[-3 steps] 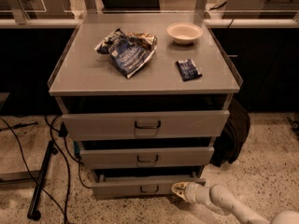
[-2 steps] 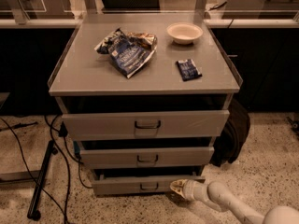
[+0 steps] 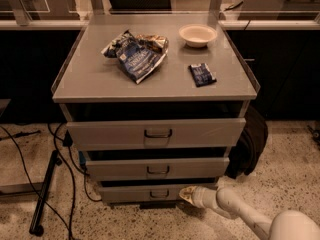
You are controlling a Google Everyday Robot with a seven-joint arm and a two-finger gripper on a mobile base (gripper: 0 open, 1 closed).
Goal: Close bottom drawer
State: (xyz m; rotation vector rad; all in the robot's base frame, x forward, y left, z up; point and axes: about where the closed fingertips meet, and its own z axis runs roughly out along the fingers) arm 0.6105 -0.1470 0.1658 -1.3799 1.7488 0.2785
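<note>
The bottom drawer [image 3: 130,193] is the lowest, slimmest grey front of the cabinet, with a small dark loop handle [image 3: 159,194]. It stands slightly out, a dark gap above it. My gripper [image 3: 186,194] reaches in from the lower right on a white arm [image 3: 240,213] and its tip presses against the right part of the drawer's front panel, just right of the handle.
The middle drawer [image 3: 158,168] and top drawer [image 3: 157,133] also stand out. On the cabinet top lie a chip bag [image 3: 136,55], a white bowl [image 3: 198,35] and a small blue packet [image 3: 202,74]. Black cables [image 3: 55,184] and a stand lie on the floor at left; a dark bag [image 3: 250,144] is at right.
My gripper has pushed forward against the bottom drawer's front, just right of the handle. The drawer sits a little further in.
</note>
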